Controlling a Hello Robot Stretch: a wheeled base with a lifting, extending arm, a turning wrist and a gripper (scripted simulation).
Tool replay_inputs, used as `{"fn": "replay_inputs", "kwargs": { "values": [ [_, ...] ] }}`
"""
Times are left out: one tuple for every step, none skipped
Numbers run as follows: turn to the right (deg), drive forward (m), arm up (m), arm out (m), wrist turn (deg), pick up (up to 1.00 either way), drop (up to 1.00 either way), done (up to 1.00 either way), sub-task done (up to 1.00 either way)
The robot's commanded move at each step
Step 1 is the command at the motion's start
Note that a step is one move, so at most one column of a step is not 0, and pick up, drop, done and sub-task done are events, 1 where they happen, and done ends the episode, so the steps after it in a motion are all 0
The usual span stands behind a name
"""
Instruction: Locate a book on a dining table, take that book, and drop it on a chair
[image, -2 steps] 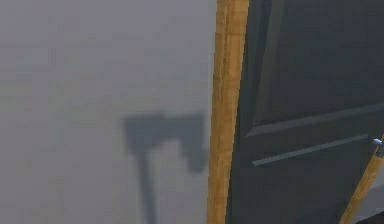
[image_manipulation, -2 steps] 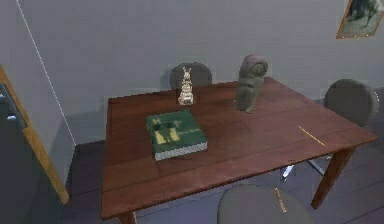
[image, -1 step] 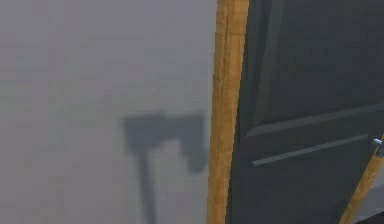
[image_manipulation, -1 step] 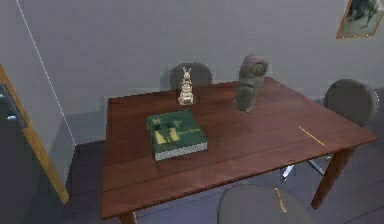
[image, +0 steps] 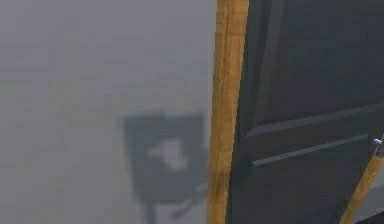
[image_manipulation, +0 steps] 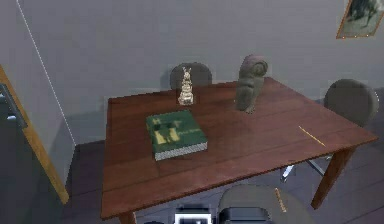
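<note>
Arm side view: pincer (image_manipulation: 170, 216) at bottom edge, its load indiscernible.

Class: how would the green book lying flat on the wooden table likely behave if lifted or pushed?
The green book looks thick, so it is probably stiff and fairly heavy for its size. It lies flat on the table, so a push would likely slide it, not roll or tip it. Lifted by one cover, it might fall open.
</note>
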Motion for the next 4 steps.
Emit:
{"fn": "replay_inputs", "kwargs": {
  "values": [
    [0.0,0.0,0.0,0.46,0.0,0.0,0.0,0.0,0.0],
    [0.0,0.0,0.0,0.0,45.0,0.0,0.0,0.0,0.0],
    [0.0,0.0,0.0,0.0,45.0,0.0,0.0,0.0,0.0],
    [0.0,0.0,0.0,0.0,42.0,0.0,0.0,0.0,0.0]
  ]
}}
